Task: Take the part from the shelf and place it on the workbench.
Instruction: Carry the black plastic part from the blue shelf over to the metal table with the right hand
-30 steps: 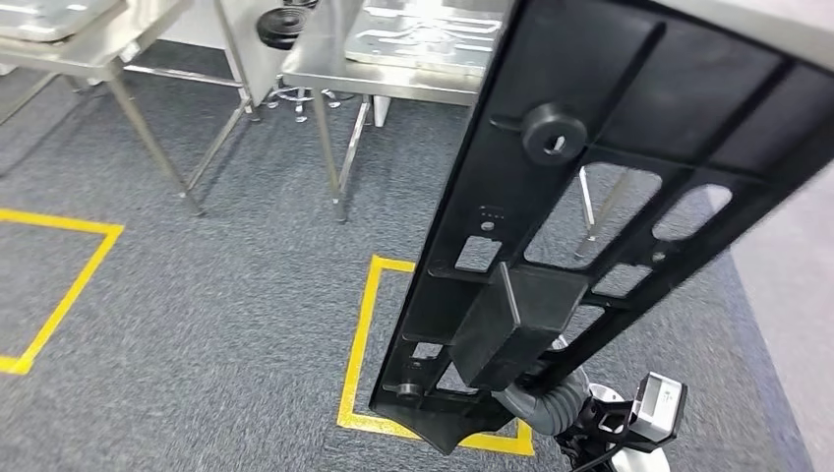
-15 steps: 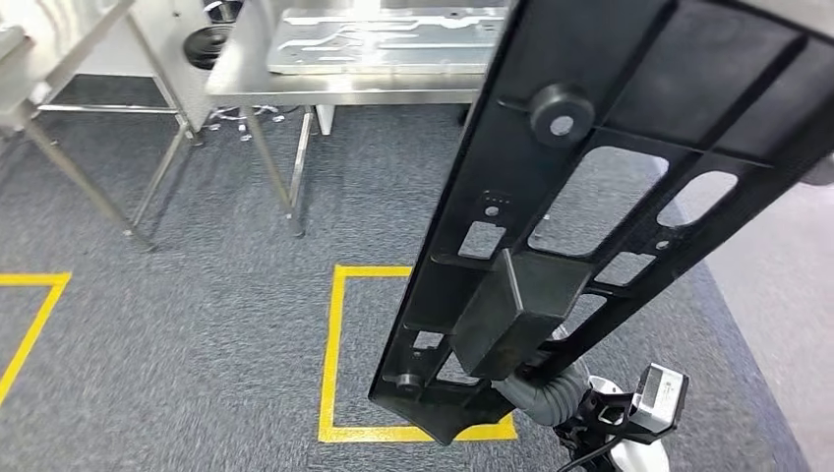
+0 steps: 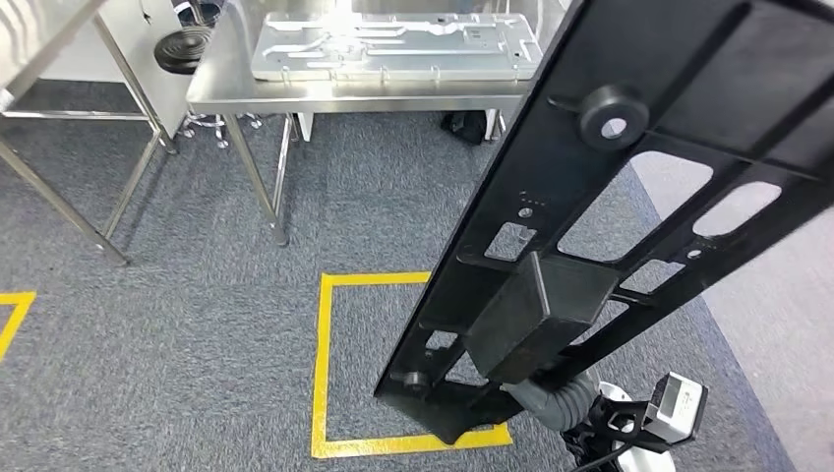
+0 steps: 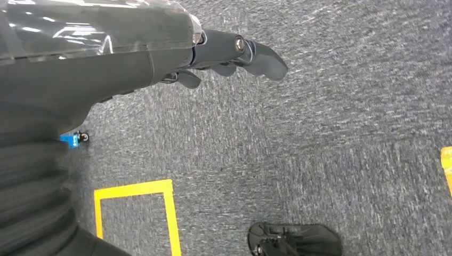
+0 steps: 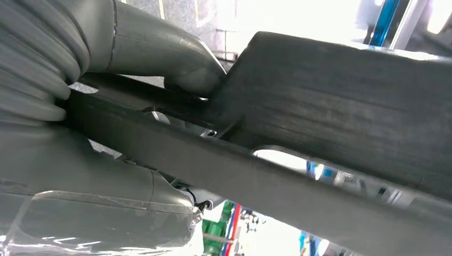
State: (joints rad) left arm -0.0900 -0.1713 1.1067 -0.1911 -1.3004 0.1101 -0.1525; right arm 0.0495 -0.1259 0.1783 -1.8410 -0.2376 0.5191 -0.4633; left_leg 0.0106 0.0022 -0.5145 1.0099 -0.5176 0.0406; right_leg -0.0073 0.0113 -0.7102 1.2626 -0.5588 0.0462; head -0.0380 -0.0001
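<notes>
Step in hand, by judgement: transport. Part off the shelf and carried toward the desk; placement not yet done.

Right robot hand: grasping the part. In the right wrist view, thick grey thumb pressed against the base of the raised block on the part, a dark rail of the part crossing directly in front of the hand. Remaining fingers hidden behind the part; exact wrap not determinable.

Left robot hand: released, holding nothing. Fingers loosely extended, hanging above the grey carpet.

Location of the part: long black frame with cut-out windows, a round boss and a box-shaped block. In the head view, rising from the right robot hand at a steep tilt, upper end well above and ahead of the hand, lower end just below it, above the yellow floor square. No contact with the desk.

Location of the desk: ahead of the right robot hand and toward the left-hand side, well apart. Steel top carrying a pale metal plate.

Next move, by judgement:
- Close the remaining gap to the desk.
- Lower the tall upper end, so as not to strike the desk edge or the plate.
- Bring the frame toward level over a bare portion of the top.
- Release only once supported along its length.

Caution: single-handed grip near the lower end; possible swing of the long free end.
</notes>
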